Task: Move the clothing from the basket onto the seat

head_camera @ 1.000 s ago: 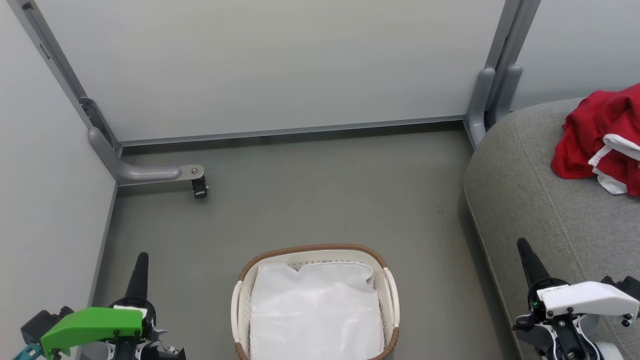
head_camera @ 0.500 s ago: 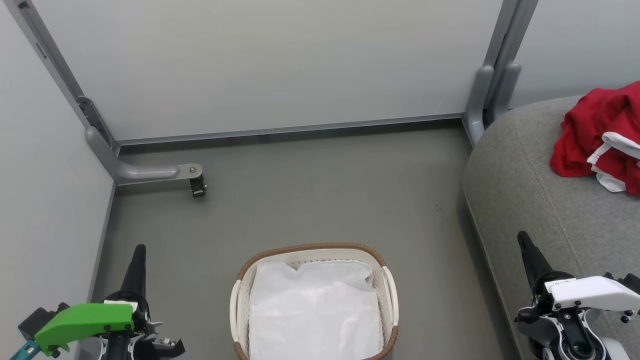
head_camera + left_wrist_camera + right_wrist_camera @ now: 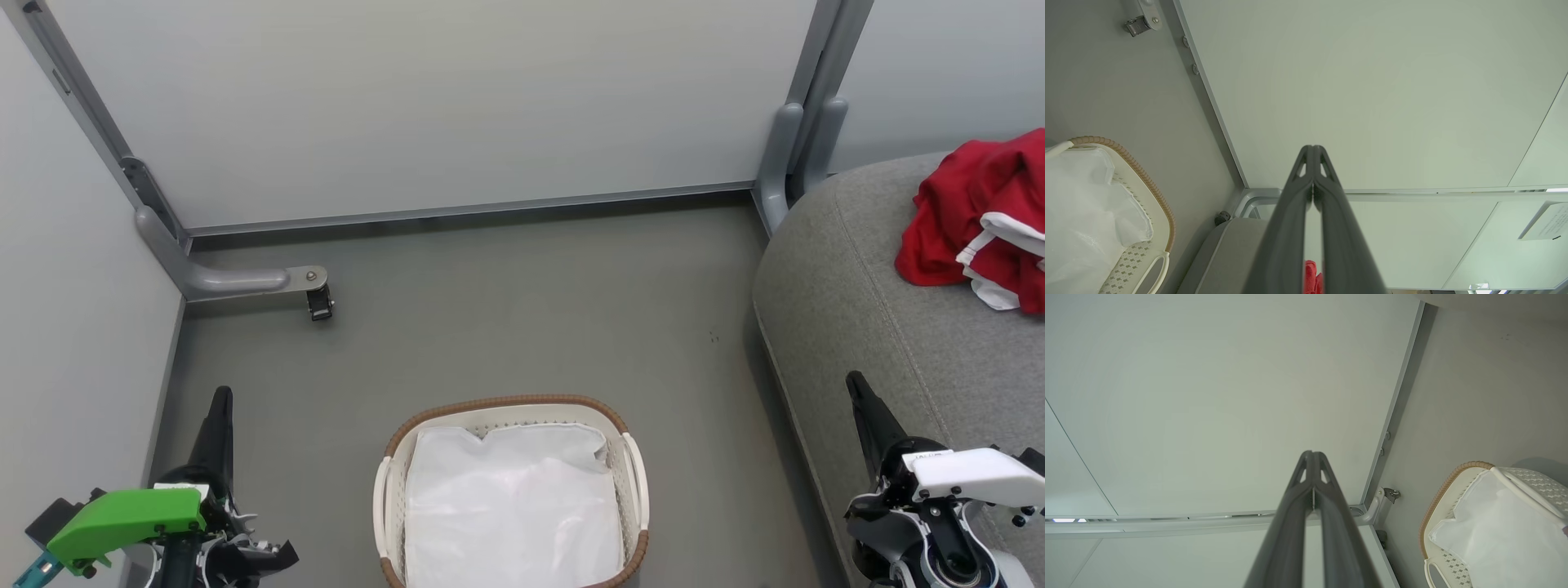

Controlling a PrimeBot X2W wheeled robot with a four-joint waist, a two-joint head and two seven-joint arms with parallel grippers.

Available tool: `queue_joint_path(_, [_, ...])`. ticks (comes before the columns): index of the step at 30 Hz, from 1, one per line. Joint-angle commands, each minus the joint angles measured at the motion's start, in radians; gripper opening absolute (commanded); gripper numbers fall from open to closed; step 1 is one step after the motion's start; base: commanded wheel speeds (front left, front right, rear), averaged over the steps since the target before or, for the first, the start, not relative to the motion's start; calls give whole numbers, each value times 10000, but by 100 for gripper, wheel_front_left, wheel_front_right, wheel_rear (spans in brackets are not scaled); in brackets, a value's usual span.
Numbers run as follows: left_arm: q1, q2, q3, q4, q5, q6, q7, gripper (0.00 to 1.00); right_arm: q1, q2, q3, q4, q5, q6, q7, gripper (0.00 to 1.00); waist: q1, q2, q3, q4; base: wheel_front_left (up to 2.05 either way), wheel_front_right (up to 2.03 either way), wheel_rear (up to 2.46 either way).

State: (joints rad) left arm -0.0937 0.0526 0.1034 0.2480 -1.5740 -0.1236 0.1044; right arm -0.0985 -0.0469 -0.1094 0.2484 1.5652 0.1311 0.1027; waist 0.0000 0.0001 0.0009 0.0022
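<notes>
As clothing point(image 3: 957, 214) lies on the seat point(image 3: 867, 314), both jaws hang clear.

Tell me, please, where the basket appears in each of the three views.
Head view: the basket sits at the bottom centre.
Left wrist view: the basket lies at the lower left edge.
Right wrist view: the basket lies in the lower right corner.
Shared landmark: the small caster on the grey partition foot.

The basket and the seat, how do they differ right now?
The basket is white perforated plastic with a brown rim; the seat is grey woven fabric and far bigger. The basket holds a white liner; the seat bears the red clothing. Both have rounded corners.
</notes>
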Motion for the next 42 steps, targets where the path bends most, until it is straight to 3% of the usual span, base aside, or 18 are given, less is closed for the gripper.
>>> queue_joint_path(1, [-201, -7, 93, -39, -183, -72, 62, 0, -131, -58, -38, -53, 221, -6, 60, 0, 0, -1, 5, -5, 0, 0, 0])
queue_joint_path(42, [-206, -31, 145, -37, -401, -109, 140, 0, -123, -61, -63, -58, 496, -7, 145, 0, 0, -1, 22, -22, 0, 0, 0])
